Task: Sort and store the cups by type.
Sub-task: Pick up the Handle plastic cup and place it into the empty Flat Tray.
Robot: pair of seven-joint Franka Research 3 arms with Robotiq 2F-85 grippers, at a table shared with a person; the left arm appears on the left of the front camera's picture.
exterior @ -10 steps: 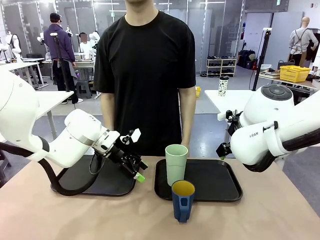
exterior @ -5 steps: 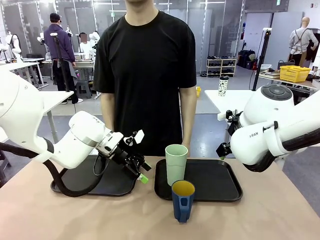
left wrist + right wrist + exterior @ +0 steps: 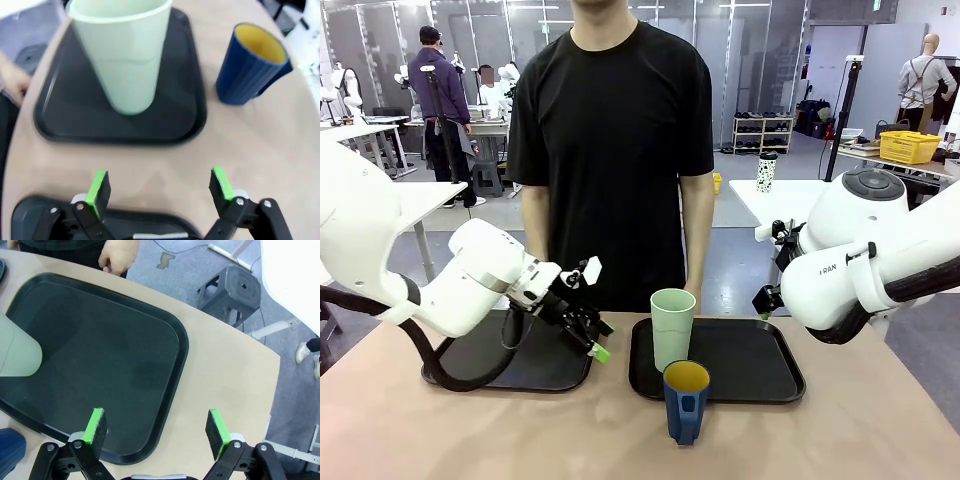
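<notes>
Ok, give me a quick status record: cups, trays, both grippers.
tumbler: pale green, upright on right tray
mug: dark blue, upright on bare table beside that tray
left gripper: open, empty, by left tray edge, facing tumbler
right gripper: open, empty, above right tray's edge
person: standing at far side

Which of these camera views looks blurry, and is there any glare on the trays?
Left wrist view: soft, smeared edges on the green cup and blue mug. Right wrist view: crisp, with a dull sheen on the black tray. Front view: sharp, evenly lit, no harsh shadows on the table.
</notes>
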